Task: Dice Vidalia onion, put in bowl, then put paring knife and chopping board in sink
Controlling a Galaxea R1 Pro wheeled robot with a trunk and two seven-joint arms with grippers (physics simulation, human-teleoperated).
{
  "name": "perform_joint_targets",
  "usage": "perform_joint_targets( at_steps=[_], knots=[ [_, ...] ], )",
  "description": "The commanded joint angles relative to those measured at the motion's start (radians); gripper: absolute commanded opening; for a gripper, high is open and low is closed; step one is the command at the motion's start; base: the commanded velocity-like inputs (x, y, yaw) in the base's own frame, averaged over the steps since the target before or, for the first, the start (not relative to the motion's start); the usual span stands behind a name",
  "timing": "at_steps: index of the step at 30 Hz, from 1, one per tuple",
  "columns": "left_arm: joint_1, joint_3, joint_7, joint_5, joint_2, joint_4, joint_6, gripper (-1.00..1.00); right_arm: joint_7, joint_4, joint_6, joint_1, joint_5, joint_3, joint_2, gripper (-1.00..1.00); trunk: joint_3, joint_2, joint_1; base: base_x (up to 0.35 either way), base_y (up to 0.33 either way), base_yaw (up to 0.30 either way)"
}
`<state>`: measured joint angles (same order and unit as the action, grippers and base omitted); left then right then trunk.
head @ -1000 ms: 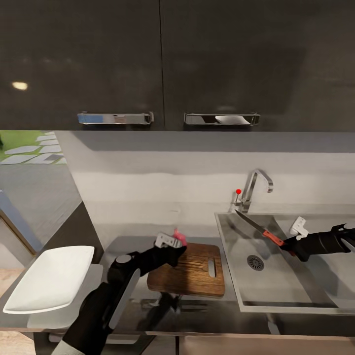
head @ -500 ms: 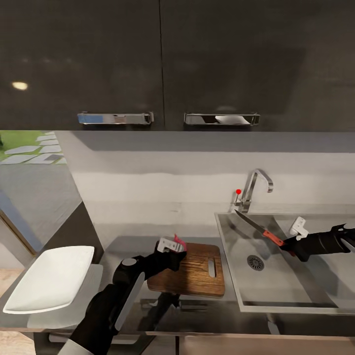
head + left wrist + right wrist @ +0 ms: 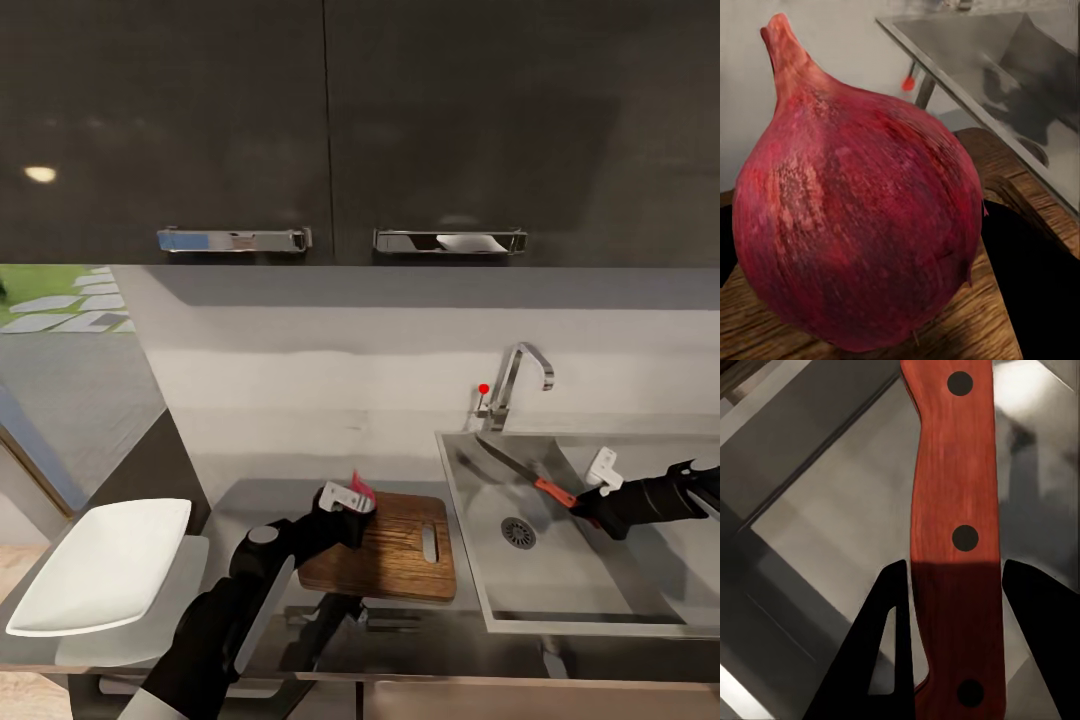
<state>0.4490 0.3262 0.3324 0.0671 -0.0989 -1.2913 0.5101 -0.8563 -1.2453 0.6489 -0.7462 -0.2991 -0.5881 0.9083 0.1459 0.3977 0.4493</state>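
My left gripper (image 3: pixel 354 498) is shut on the dark red Vidalia onion (image 3: pixel 362 487), holding it at the left end of the brown chopping board (image 3: pixel 395 550). In the left wrist view the onion (image 3: pixel 862 217) looms large just above the board (image 3: pixel 997 330). Over the sink (image 3: pixel 560 585), my right gripper (image 3: pixel 587 503) is shut on the red-orange handle of the paring knife (image 3: pixel 552 491). Its grey blade points toward the tap (image 3: pixel 520 385). The right wrist view has the handle (image 3: pixel 956 532) between both fingers (image 3: pixel 896 645). The white bowl (image 3: pixel 105 560) sits at the far left.
The grey countertop (image 3: pixel 240 495) runs from the bowl to the sink. Dark upper cabinets with chrome handles (image 3: pixel 235 240) hang above the pale backsplash. The round drain (image 3: pixel 518 533) lies below the knife. A window at the left looks onto grass.
The right gripper has dropped slightly and tilted the knife lower into the sink. The left gripper shifted the onion a little nearer over the board, then held still.
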Motion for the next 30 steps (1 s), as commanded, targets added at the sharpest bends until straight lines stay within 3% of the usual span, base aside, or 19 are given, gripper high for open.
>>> perform_joint_targets(
  at_steps=[1,9,19,24,27,30],
  knots=[
    [0.001,0.0,0.0,0.006,0.0,-0.001,-0.01,-1.0,0.002,0.0,0.006,-0.002,-0.001,-0.004,0.001,-1.0,0.002,0.002,0.001,0.0,0.0,0.0],
    [0.0,0.039,0.001,0.004,0.007,-0.011,-0.04,-1.0,0.002,0.0,0.006,-0.002,0.01,-0.004,0.001,-1.0,0.002,0.002,0.001,0.0,0.0,0.0],
    [0.0,0.064,0.007,0.003,0.071,-0.074,-0.036,-1.0,0.002,0.001,0.006,-0.002,0.011,-0.004,0.001,-1.0,0.002,0.002,0.001,0.0,0.0,0.0],
    [0.0,0.182,0.01,0.004,0.131,-0.128,-0.026,-1.0,0.004,0.004,0.006,-0.002,0.011,-0.004,0.001,-1.0,0.002,0.002,0.001,0.0,0.0,0.0],
    [0.0,0.224,0.012,0.004,0.151,-0.138,-0.021,-1.0,0.007,0.004,0.006,-0.002,0.011,-0.004,0.001,-1.0,0.002,0.002,0.001,0.0,0.0,0.0],
    [0.0,0.242,0.014,0.005,0.161,-0.143,-0.02,-1.0,0.008,0.004,0.006,-0.002,0.011,-0.004,0.001,-1.0,0.002,0.002,0.001,0.0,0.0,0.0]
  ],
)
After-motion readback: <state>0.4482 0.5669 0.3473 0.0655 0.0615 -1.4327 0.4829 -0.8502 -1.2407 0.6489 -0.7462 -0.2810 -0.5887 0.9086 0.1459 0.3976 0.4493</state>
